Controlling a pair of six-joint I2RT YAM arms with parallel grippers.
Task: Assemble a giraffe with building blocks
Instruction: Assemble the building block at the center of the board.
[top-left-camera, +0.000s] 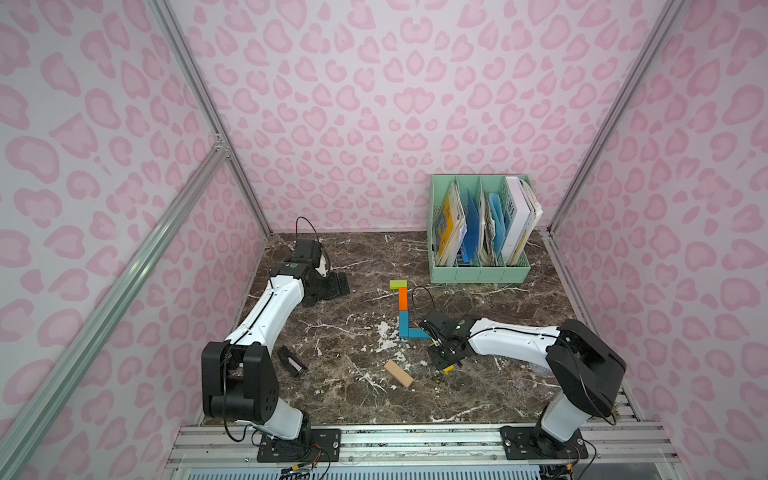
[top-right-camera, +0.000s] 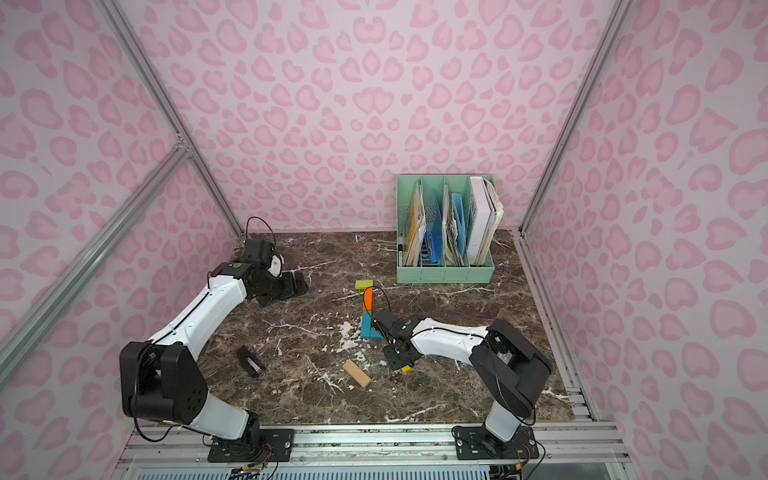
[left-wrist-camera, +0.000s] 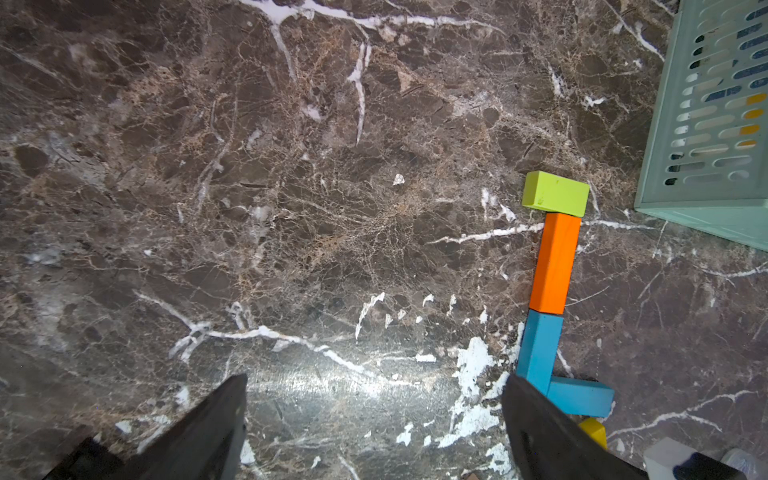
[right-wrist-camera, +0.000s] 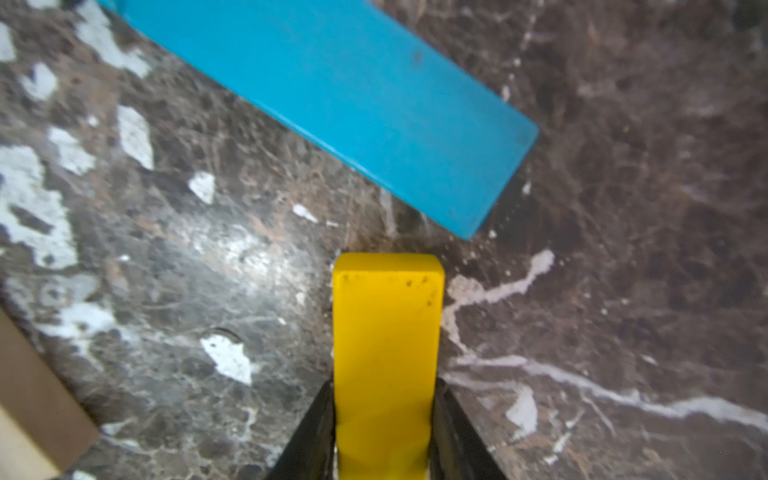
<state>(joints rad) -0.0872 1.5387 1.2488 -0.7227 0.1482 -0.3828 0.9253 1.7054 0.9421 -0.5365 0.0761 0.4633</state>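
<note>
- the right gripper (right-wrist-camera: 384, 388) holds the yellow bar (right-wrist-camera: 386, 332) by its two long sides, jaws narrow on it, and one end juts ahead of the fingers.
- the bar is low near the middle of the worktop (top-left-camera: 332, 395). its free end is just short of the blue body bar (right-wrist-camera: 332, 95), not touching.
- it looks like small, stiff, light painted wood. the smooth faces may slip or twist, so a hold on the long sides nearer mid-length seems safest.
- the flat giraffe (top-left-camera: 402, 303) lies loose, so a nudge could shift it.
- the tan bar (top-left-camera: 399, 373) lies toward the near edge.
- the left gripper (left-wrist-camera: 374, 399) is wide and empty, by the far left corner.
</note>
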